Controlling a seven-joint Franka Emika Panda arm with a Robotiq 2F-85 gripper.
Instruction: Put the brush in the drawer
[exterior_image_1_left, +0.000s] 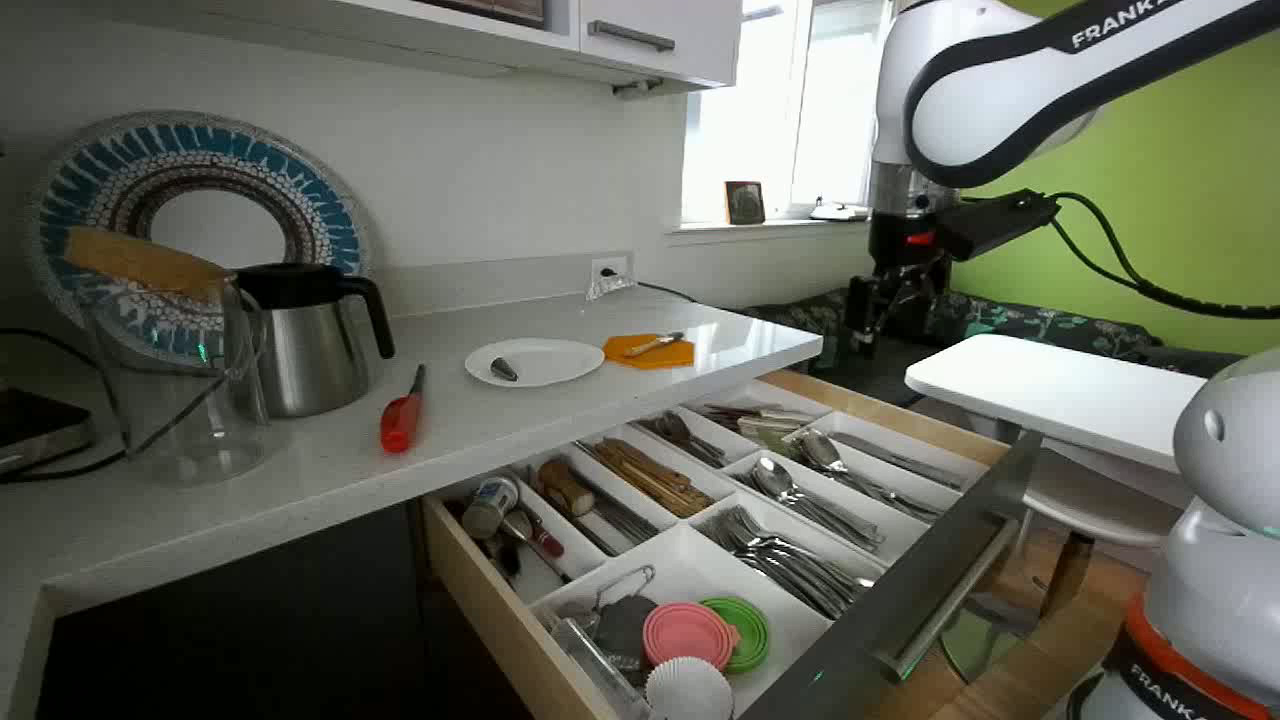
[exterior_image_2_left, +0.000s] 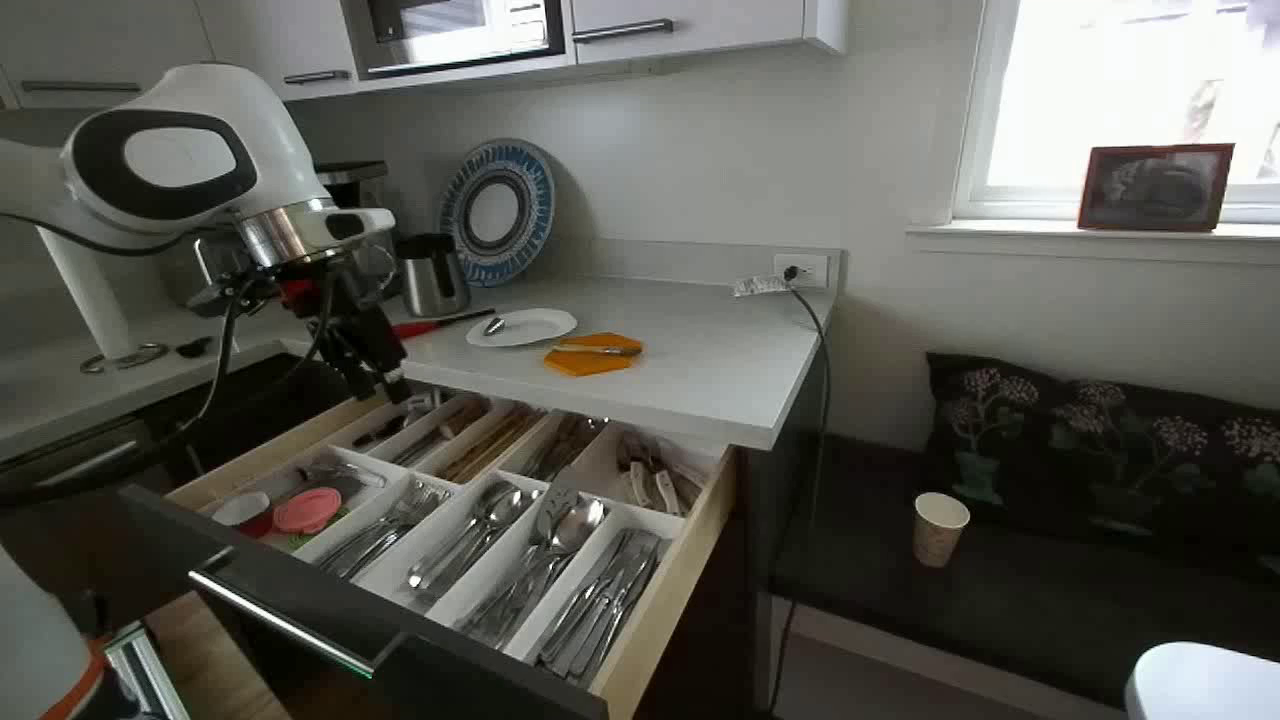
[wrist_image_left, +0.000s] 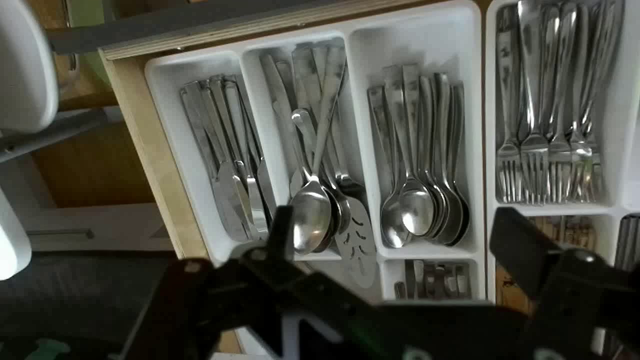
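The drawer (exterior_image_2_left: 668, 590) stands open nearest, its dark, flat front along 7 o'clock from its centre in an exterior view, its pale wooden walls enclosing white compartments of glossy cutlery (wrist_image_left: 417, 207). The gripper (wrist_image_left: 394, 227) hangs above, at 11 o'clock, its black fingers (wrist_image_left: 520, 250) spread wide, a gap of air separating them from the cutlery. Behind, the straight edge of the smooth white counter (exterior_image_2_left: 720, 350) overhangs the drawer's far part. The slim brush (exterior_image_2_left: 597, 351) lies between 1 and 2 o'clock on an angular orange mat (exterior_image_2_left: 585, 367), set in from that edge; the counter continues past the mat's 3 o'clock side. Farthest, near 12 o'clock, sit a round plate (exterior_image_2_left: 535, 327) and steel jug (exterior_image_2_left: 433, 285).
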